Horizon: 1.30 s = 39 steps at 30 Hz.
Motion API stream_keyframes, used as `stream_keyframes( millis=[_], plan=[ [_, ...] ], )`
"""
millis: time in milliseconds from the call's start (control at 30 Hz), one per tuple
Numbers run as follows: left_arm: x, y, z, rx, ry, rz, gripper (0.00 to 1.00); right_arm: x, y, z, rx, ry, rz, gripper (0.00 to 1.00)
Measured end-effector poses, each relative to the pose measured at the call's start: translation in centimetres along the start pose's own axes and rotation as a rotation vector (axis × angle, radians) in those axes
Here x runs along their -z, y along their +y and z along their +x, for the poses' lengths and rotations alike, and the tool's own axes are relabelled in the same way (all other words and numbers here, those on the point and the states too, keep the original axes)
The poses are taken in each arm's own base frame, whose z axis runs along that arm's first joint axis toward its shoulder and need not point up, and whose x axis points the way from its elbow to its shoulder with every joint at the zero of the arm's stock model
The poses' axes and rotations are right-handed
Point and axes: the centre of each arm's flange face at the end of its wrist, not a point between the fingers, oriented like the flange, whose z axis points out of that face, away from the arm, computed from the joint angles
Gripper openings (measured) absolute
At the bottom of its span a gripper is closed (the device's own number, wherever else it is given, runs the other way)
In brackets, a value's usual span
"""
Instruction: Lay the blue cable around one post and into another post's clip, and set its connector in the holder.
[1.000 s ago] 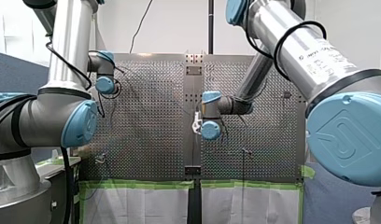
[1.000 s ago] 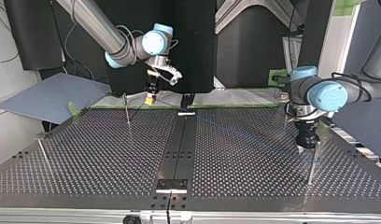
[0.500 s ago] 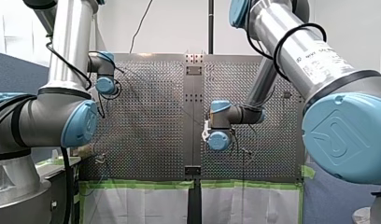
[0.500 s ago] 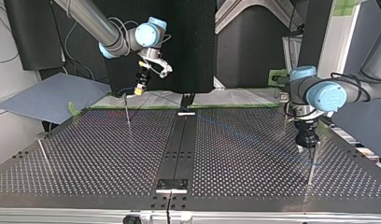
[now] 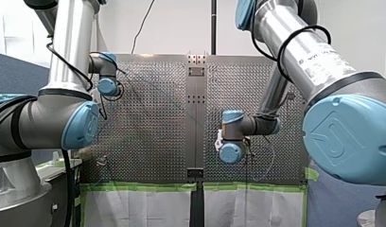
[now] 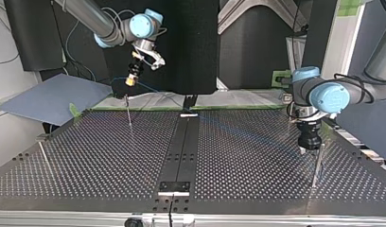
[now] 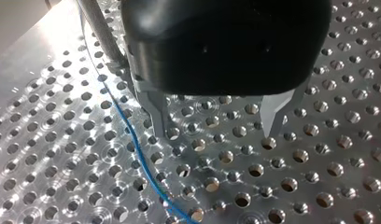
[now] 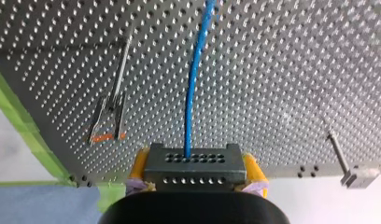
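Now gripping the dark connector squarely between the yellow pads of my right gripper, closed tight on its two sides. Holding it in the air, well clear of the perforated table. With the blue cable running straight out of the connector's face, ahead of the fingers and on to the table. Facing a forked clip post ahead and to one side of that gripper, apart from the cable. Facing a second post with a small block at its end on the other side. Meanwhile hovering my left gripper just over the table, metal fingers spread wide with nothing between them. With the cable lying just beside one finger, outside the gap. Close by a plain post, behind that same finger.
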Motion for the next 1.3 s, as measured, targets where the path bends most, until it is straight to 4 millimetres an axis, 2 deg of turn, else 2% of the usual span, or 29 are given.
stream_keyframes(
  millis=[367,700,1100,1300],
  plan=[
    [0.1,-0.1,0.1,0.000,0.003,0.000,1.00,1.0,3.5,-1.9,-0.029,-0.008,0.005,0.00],
    [0.1,-0.2,0.2,0.000,0.005,0.004,1.00,1.4,8.5,-3.5,-0.022,-0.061,-0.003,0.00],
    [0.2,-0.4,0.2,-0.002,0.007,0.009,1.00,1.9,13.6,-4.6,-0.004,-0.086,-0.005,0.00],
    [0.2,-0.4,0.2,-0.008,0.007,0.009,1.00,-0.1,14.8,-4.3,0.002,-0.072,-0.003,0.00]
  ],
)
